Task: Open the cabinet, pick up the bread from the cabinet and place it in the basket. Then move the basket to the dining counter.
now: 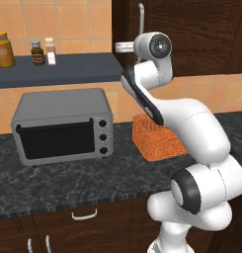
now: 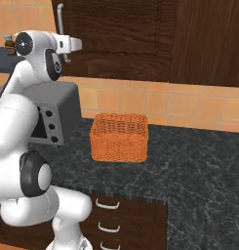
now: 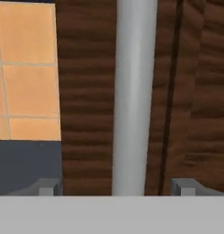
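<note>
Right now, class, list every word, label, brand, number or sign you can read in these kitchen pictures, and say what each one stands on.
No readable text anywhere.
Yellow jar: a label band, too blurred to read.
Two small bottles on the shelf: labels too small to read.
Toaster oven: three plain knobs, no markings to read.
Cabinet, handle, basket: no writing.

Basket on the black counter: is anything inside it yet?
The basket shows only its own orange weave inside, with no bread in the part visible. Its near wall hides the bottom, so that cannot be checked. The cabinet door is shut, hiding its contents.
</note>
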You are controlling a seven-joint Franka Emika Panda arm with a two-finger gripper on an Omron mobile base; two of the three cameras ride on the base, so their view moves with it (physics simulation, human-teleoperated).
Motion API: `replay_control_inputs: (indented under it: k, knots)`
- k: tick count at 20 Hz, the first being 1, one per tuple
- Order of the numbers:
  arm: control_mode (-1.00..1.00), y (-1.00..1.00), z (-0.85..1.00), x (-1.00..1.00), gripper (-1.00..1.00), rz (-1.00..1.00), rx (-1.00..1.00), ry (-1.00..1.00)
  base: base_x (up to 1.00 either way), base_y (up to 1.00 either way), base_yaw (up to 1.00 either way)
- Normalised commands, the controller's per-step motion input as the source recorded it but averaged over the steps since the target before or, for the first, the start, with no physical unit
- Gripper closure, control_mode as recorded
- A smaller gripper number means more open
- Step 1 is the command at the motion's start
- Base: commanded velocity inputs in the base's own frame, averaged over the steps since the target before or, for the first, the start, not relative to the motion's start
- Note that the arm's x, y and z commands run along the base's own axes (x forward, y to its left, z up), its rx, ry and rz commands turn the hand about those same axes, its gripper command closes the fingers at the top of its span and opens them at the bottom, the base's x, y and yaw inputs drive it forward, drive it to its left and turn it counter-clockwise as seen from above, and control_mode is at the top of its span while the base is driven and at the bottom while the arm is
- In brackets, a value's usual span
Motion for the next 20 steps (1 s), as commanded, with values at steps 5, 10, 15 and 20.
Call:
replay_control_inputs:
  k: [5, 10, 15, 20]
  knots:
    - [-1.0, -0.94, -0.42, 0.44, 1.0, 0.0, 0.08, 0.13, 0.0, 0.0, 0.0]
    - [-1.0, -1.0, -0.4, -0.08, 1.0, 0.0, 0.1, 0.08, 0.0, 0.0, 0.0]
    - [-1.0, -1.0, -0.12, -0.74, 1.0, 0.07, 0.2, -0.09, 0.0, 0.0, 0.0]
    - [-1.0, -1.0, 0.04, -0.98, 1.0, 0.04, 0.07, -0.18, 0.0, 0.0, 0.0]
